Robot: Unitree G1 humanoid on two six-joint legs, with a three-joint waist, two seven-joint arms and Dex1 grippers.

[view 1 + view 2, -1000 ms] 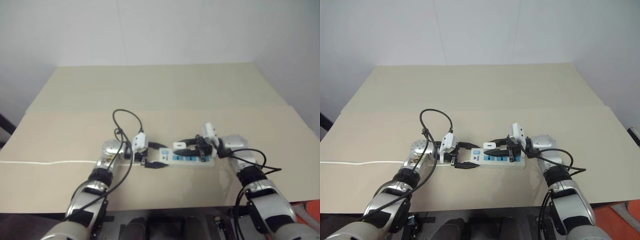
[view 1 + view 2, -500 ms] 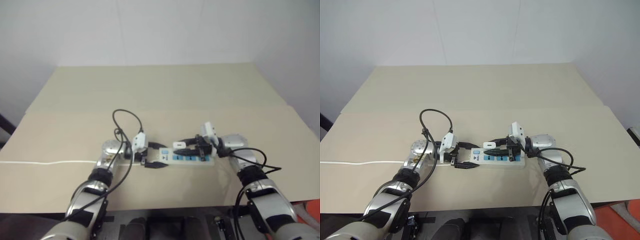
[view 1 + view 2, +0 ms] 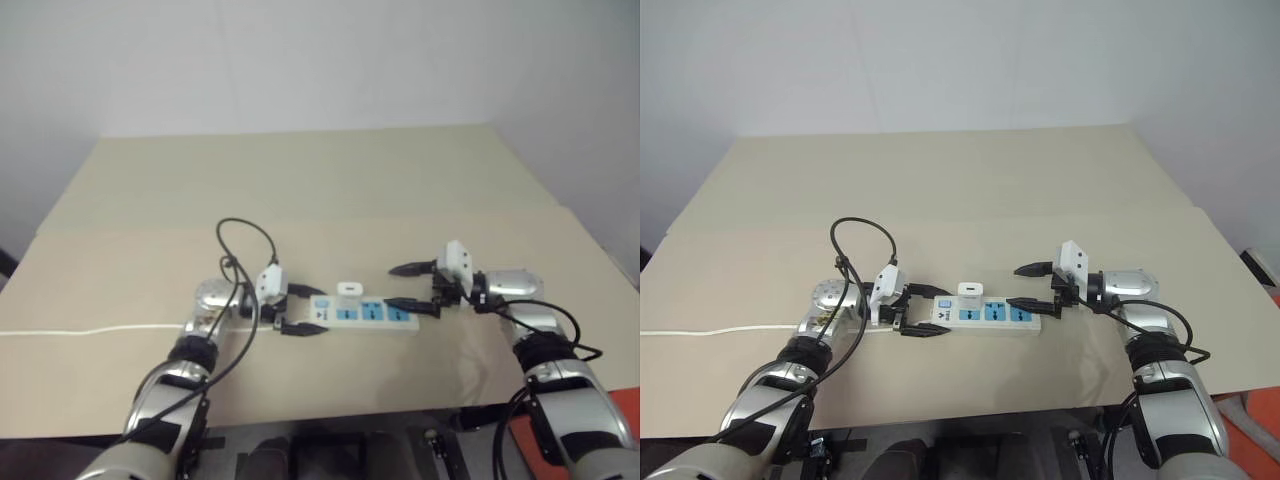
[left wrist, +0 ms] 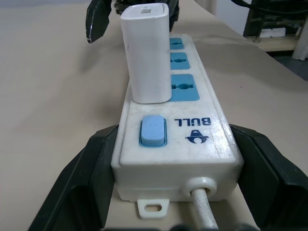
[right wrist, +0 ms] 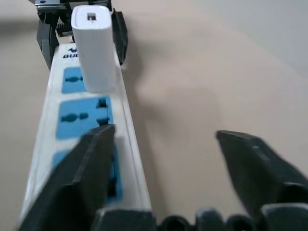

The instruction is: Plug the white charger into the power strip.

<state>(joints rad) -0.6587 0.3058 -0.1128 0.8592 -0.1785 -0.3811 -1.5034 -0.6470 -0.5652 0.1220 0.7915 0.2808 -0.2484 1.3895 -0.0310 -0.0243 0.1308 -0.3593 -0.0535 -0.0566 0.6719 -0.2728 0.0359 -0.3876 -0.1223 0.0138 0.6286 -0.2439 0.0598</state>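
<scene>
Standing upright in the power strip [image 3: 985, 313], the white charger [image 3: 968, 292] points up; left gripper [image 3: 925, 312] clamps the strip's switch end, right gripper [image 3: 1032, 287] gapes empty.

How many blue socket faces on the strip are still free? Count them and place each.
2 free on the power strip: both lie past the white charger, in a row toward the end away from the switch. The charger may cover another.

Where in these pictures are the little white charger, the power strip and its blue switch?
white charger [image 4: 147, 57], left wrist view, on its front face.
power strip [image 3: 985, 313], right eye view, on its top between the blue sockets.
blue switch [image 4: 153, 130], left wrist view, on the middle of the button.
</scene>
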